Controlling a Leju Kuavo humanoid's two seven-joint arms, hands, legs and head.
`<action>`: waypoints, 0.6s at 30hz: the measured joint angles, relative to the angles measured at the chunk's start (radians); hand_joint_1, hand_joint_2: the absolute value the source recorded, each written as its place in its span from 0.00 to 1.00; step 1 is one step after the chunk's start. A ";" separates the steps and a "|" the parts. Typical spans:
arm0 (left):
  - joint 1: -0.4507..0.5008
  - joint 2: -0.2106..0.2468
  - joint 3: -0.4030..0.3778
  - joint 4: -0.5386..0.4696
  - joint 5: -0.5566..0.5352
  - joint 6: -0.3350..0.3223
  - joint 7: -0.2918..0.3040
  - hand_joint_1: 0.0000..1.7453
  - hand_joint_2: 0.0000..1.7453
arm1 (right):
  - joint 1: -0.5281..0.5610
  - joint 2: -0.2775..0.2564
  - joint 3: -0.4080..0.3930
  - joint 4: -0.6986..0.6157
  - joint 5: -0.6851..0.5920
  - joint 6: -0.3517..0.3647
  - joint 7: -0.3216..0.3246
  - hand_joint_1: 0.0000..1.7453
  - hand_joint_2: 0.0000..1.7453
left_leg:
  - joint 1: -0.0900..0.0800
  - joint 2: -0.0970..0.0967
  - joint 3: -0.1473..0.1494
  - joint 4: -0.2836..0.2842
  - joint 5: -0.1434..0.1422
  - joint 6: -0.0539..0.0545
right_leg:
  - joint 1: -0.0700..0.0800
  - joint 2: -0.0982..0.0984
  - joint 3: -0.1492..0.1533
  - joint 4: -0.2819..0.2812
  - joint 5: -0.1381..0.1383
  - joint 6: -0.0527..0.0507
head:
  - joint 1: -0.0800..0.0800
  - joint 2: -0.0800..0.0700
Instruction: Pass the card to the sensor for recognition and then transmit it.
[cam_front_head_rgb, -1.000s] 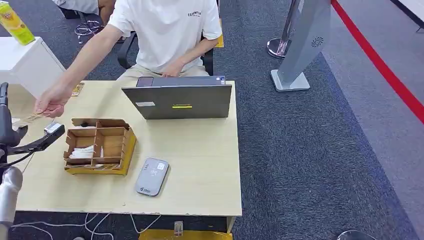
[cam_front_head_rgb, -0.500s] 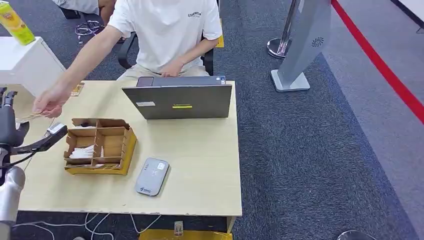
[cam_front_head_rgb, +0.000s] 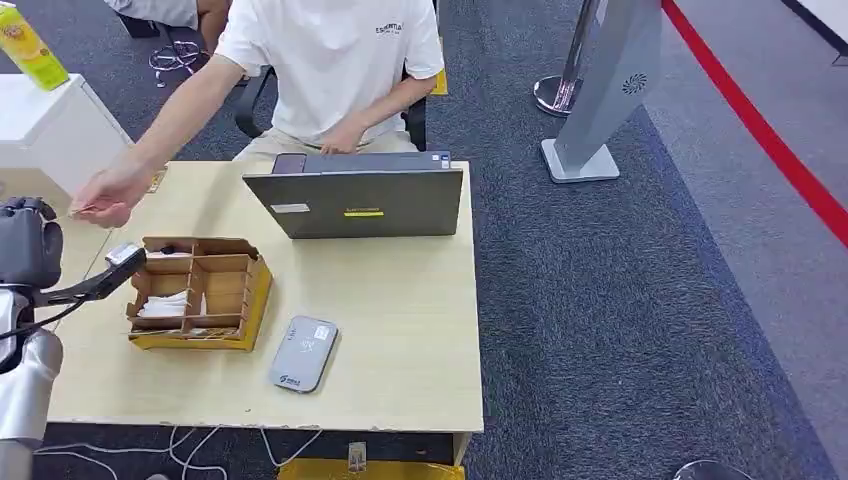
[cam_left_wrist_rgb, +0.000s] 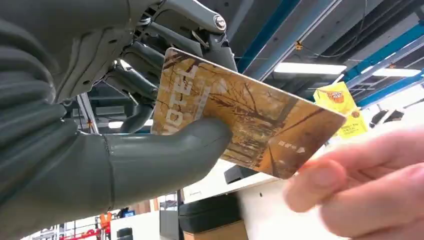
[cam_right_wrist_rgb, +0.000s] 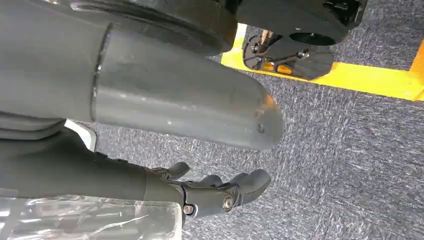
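Observation:
My left hand (cam_front_head_rgb: 28, 245) is raised at the table's left edge, and in the left wrist view its thumb (cam_left_wrist_rgb: 165, 155) presses a golden-brown hotel card (cam_left_wrist_rgb: 240, 112) against the darker fingers. A person's hand (cam_front_head_rgb: 105, 195) reaches in from the far side, and its fingertips (cam_left_wrist_rgb: 320, 180) are at the card's free corner. The grey card sensor (cam_front_head_rgb: 303, 352) lies flat near the table's front edge. My right hand (cam_right_wrist_rgb: 215, 192) hangs over the carpet with its fingers apart and nothing in it.
A compartmented cardboard box (cam_front_head_rgb: 197, 290) stands between my left hand and the sensor. A grey laptop (cam_front_head_rgb: 355, 197) stands at the table's back, with the seated person (cam_front_head_rgb: 330, 60) behind it. A white cabinet (cam_front_head_rgb: 50, 125) with a yellow carton is at the far left.
My left hand has sunk slightly and turned at the table's left edge, towards the person's hand. The person's hand has drawn slightly up and back. Box, sensor and laptop have stayed put.

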 joint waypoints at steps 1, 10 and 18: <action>0.000 -0.001 -0.001 0.000 0.000 0.000 0.000 1.00 1.00 | 0.000 0.000 0.000 0.000 0.001 0.000 0.000 0.00 0.00 | 0.000 0.000 0.000 0.000 0.000 0.000 | 0.000 0.000 0.000 0.000 0.000 0.000 | 0.000 0.000; 0.006 -0.031 -0.026 -0.018 0.055 -0.001 -0.043 1.00 1.00 | 0.000 0.000 -0.006 0.000 -0.003 -0.001 0.002 0.00 0.00 | 0.000 0.000 0.000 0.000 0.000 0.000 | 0.000 0.000 0.000 0.000 0.000 0.000 | 0.000 0.000; 0.047 -0.085 -0.051 -0.107 0.063 0.006 -0.045 1.00 1.00 | 0.000 0.003 -0.016 0.001 -0.003 -0.001 0.002 0.00 0.00 | 0.000 0.000 0.000 0.000 0.000 0.000 | 0.000 0.000 0.001 0.000 0.000 0.000 | -0.001 0.000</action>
